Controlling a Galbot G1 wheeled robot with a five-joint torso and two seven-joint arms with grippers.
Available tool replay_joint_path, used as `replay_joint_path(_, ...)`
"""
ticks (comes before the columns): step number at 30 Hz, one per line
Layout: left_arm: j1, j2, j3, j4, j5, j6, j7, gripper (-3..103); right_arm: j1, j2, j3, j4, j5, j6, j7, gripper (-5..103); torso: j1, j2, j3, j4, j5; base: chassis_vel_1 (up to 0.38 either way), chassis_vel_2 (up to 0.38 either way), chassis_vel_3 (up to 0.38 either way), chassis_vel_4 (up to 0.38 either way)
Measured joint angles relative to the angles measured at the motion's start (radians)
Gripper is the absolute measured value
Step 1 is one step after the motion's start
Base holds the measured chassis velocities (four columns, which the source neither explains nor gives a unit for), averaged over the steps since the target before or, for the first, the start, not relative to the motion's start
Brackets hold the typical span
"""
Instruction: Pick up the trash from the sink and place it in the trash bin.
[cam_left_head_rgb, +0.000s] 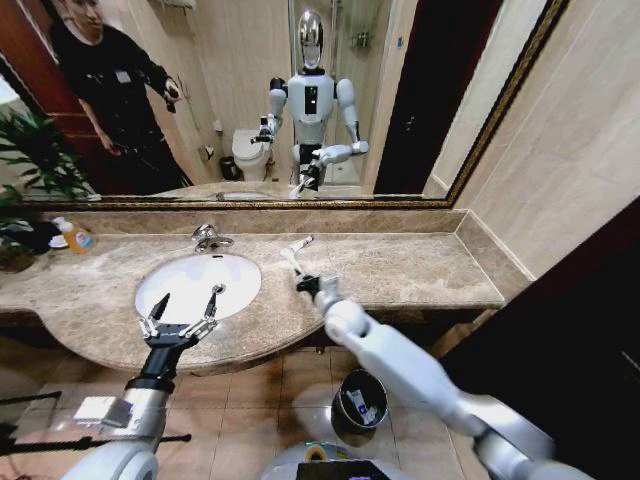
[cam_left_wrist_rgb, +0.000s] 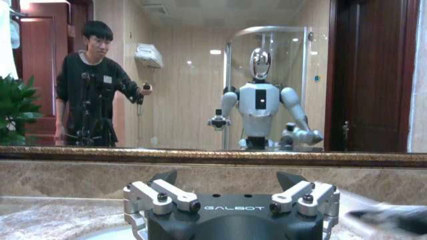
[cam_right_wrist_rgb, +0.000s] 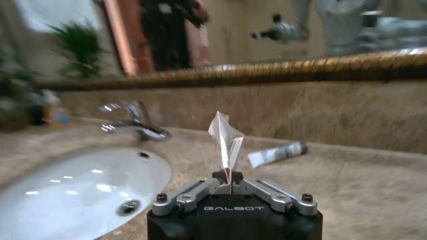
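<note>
- The right gripper (cam_right_wrist_rgb: 229, 186), fingers pressed together, pinches a thin white packet (cam_right_wrist_rgb: 225, 137) that stands up from the fingertips; in the head view the right gripper (cam_left_head_rgb: 302, 275) sits above the marble counter (cam_left_head_rgb: 420, 265), just right of the sink (cam_left_head_rgb: 197, 284).
- A small white tube (cam_right_wrist_rgb: 277, 153) lies on the counter beyond that pinched packet, apart from it and close to the backsplash under the mirror (cam_left_head_rgb: 250, 100).
- The left gripper (cam_left_head_rgb: 184, 308) hangs over the near rim of the oval basin with its fingers spread wide and nothing between them.
- The chrome faucet (cam_left_head_rgb: 209, 238) stands at the basin's far edge.
- The black trash bin (cam_left_head_rgb: 360, 404) sits on the tiled floor below the counter, with something pale inside it.
</note>
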Motion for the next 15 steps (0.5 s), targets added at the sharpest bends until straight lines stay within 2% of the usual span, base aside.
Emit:
replay_joint_path(2, 0.000, 0.000, 0.000, 0.000, 0.000, 0.000, 0.000, 100, -0.088, -0.100, 0.108, 0.032, 0.045, 0.054, -0.140, 0, 0.000, 0.000, 0.000, -0.0001, 0.0004, 0.000, 0.000, 0.000, 0.000)
replay_joint_path(3, 0.000, 0.000, 0.000, 0.000, 0.000, 0.000, 0.000, 100, -0.158, -0.170, 0.178, 0.037, 0.072, 0.099, -0.249, 0, 0.000, 0.000, 0.000, -0.0003, 0.0003, 0.000, 0.000, 0.000, 0.000)
replay_joint_path(4, 0.000, 0.000, 0.000, 0.000, 0.000, 0.000, 0.000, 100, -0.158, -0.170, 0.178, 0.037, 0.072, 0.099, -0.249, 0, 0.000, 0.000, 0.000, -0.0003, 0.0003, 0.000, 0.000, 0.000, 0.000)
replay_joint_path(7, 0.000, 0.000, 0.000, 0.000, 0.000, 0.000, 0.000, 100, -0.300, -0.269, 0.323, -0.003, 0.080, 0.226, -0.537, 0, 0.000, 0.000, 0.000, -0.0002, 0.0005, 0.000, 0.000, 0.000, 0.000)
replay_joint_path(8, 0.000, 0.000, 0.000, 0.000, 0.000, 0.000, 0.000, 100, -0.300, -0.269, 0.323, -0.003, 0.080, 0.226, -0.537, 0, 0.000, 0.000, 0.000, -0.0002, 0.0005, 0.000, 0.000, 0.000, 0.000)
replay_joint_path(10, 0.000, 0.000, 0.000, 0.000, 0.000, 0.000, 0.000, 100, -0.458, -0.307, 0.513, -0.074, 0.084, 0.341, -0.861, 0, 0.000, 0.000, 0.000, 0.0000, 0.0006, 0.000, 0.000, 0.000, 0.000)
replay_joint_path(11, 0.000, 0.000, 0.000, 0.000, 0.000, 0.000, 0.000, 100, -0.458, -0.307, 0.513, -0.074, 0.084, 0.341, -0.861, 0, 0.000, 0.000, 0.000, 0.0000, 0.0006, 0.000, 0.000, 0.000, 0.000)
replay_joint_path(14, 0.000, 0.000, 0.000, 0.000, 0.000, 0.000, 0.000, 100, -0.636, -0.319, 0.686, -0.161, 0.062, 0.389, -1.166, 0, 0.000, 0.000, 0.000, -0.0003, 0.0003, 0.000, 0.000, 0.000, 0.000)
replay_joint_path(15, 0.000, 0.000, 0.000, 0.000, 0.000, 0.000, 0.000, 100, -0.636, -0.319, 0.686, -0.161, 0.062, 0.389, -1.166, 0, 0.000, 0.000, 0.000, -0.0003, 0.0003, 0.000, 0.000, 0.000, 0.000)
